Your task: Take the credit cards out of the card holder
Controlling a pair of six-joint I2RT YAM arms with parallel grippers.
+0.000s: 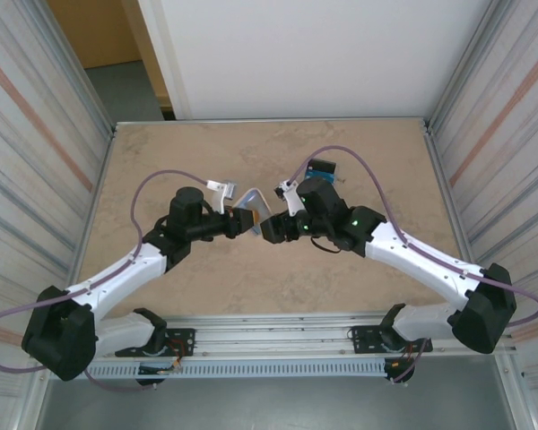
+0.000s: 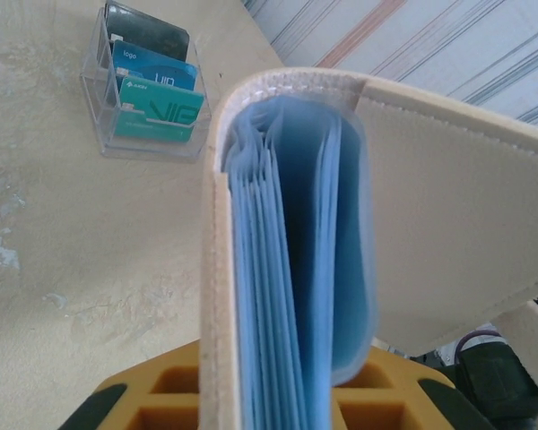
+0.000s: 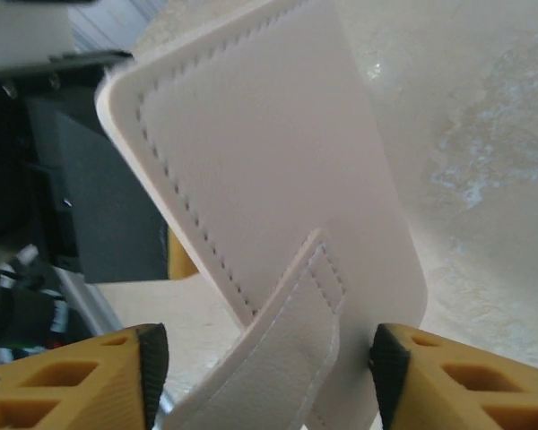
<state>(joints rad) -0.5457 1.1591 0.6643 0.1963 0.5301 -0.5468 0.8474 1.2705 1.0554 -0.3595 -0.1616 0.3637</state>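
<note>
Two grippers share the card holder (image 1: 251, 199): left gripper (image 1: 244, 221) pinches it, right gripper (image 3: 269, 358) stands spread (jaws astride the flap (image 3: 251, 134)) and should probe the blue sleeves (image 2: 278, 269) gently.

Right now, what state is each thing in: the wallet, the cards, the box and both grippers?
card holder: partly open, snap tab unfastened.
credit cards: three, standing in the clear box.
clear box: upright, open-topped.
left gripper: shut on the card holder.
right gripper: open, either side of the snap tab.
</note>
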